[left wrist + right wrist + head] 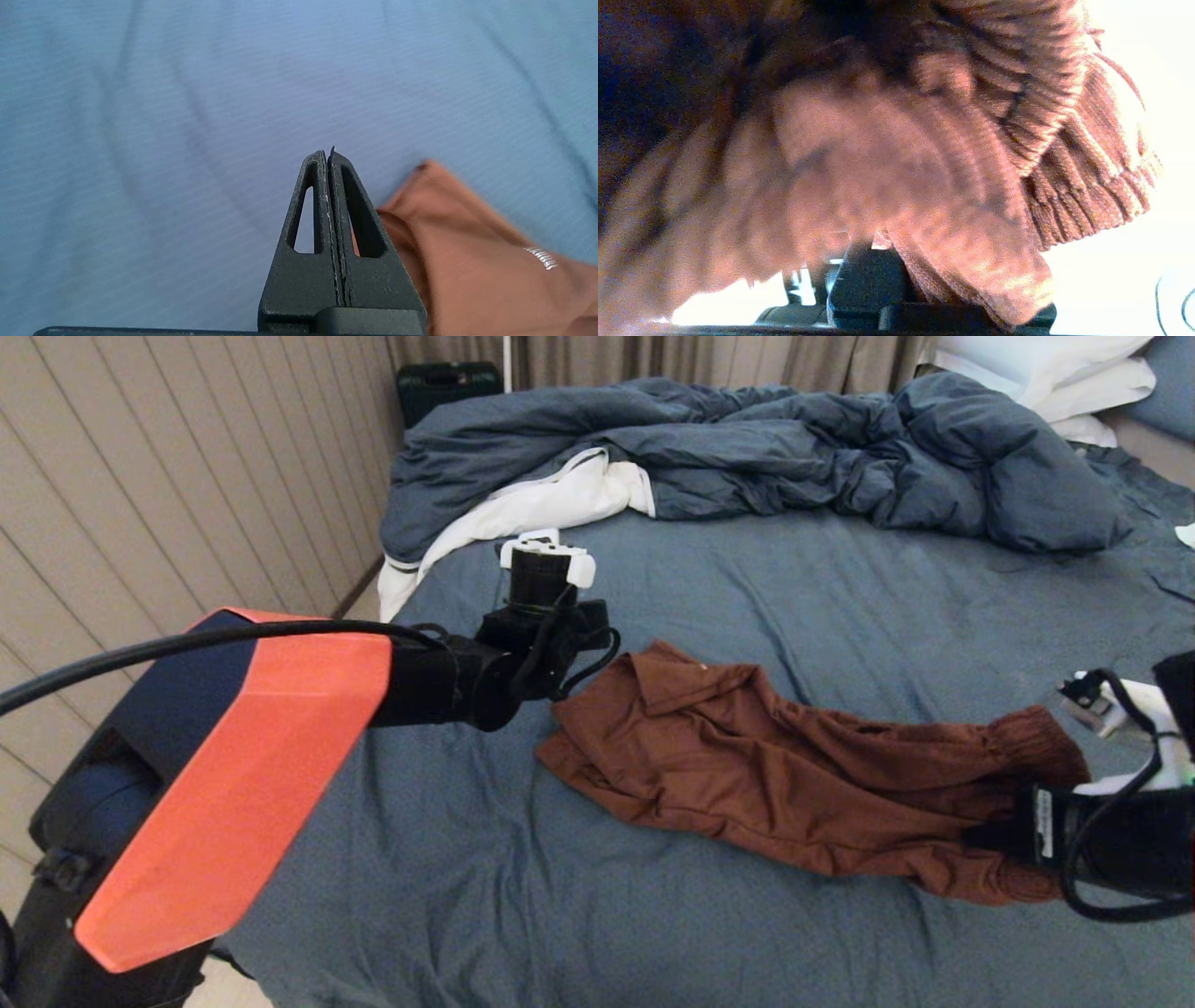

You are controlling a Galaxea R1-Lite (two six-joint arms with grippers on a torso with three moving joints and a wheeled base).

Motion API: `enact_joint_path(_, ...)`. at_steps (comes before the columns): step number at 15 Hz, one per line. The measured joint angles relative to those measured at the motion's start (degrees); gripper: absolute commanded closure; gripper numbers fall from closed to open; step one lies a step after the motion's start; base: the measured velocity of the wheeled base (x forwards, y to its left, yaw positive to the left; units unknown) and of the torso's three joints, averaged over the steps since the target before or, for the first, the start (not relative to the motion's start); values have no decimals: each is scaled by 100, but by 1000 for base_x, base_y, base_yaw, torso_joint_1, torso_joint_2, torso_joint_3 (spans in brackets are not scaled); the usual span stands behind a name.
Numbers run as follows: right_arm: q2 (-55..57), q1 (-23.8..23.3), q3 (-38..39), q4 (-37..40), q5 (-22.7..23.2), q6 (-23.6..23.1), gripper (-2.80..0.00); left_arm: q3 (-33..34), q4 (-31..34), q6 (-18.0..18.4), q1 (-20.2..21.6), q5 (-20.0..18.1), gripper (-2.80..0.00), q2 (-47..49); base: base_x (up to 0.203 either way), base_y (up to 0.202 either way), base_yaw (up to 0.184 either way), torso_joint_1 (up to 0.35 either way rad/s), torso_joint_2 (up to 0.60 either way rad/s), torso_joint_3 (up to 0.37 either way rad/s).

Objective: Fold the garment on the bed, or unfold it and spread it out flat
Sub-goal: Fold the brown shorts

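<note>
The shorts (784,775), rust-brown and soft, lie stretched in a long rumpled band across the slate-blue sheet of the bed (523,887), running from a creased, partly folded leg end near the middle of the mattress to the gathered elastic waistband at the robot's right. The right end effector (1004,831) is clamped on the waistband end of the shorts (896,154), its black body pressed against the bunched fabric; in the right wrist view the ribbed brown cloth drapes over the fingers (864,275) and fills almost the whole picture. The left end effector (328,154) hangs above bare sheet just beside the leg end of the shorts (467,252), its two black fingers pressed together with nothing between them, and a bit of small white print shows on the brown cloth there. In the head view the left arm, with its orange shell, reaches in from the left and its wrist sits close to the near-left corner of the shorts, not touching them. Behind the shorts a blue duvet (766,457) with white lining is bunched across the far side of the bed, and white pillows (1055,373) are stacked at the far right corner.
</note>
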Motion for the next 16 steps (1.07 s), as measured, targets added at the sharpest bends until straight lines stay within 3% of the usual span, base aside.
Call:
enact_joint_path(3, -250, 380, -660, 225, 47, 48, 0, 1174, 62, -228, 194, -177, 0, -704, 0, 0, 0, 0, 0, 0)
enact_joint_path(6, -624, 447, -1430, 1091, 71, 50, 0, 2217, 46, -454, 250, -410, 0, -1516, 0, 0, 0, 0, 0, 0)
enact_joint_path(8, -911, 447, -1804, 1774, 78, 37, 0, 2571, 29, -500, 294, -451, 0, -1934, 0, 0, 0, 0, 0, 0)
enact_joint_path(12, -1013, 476, -1875, 1875, 80, 25, 0, 2997, 29, -584, 285, -471, 0, -2342, 0, 0, 0, 0, 0, 0)
enact_joint_path(16, -452, 582, -2123, 1791, 188, 0, 0, 4045, -199, -674, 280, -519, 0, -2768, 0, 0, 0, 0, 0, 0)
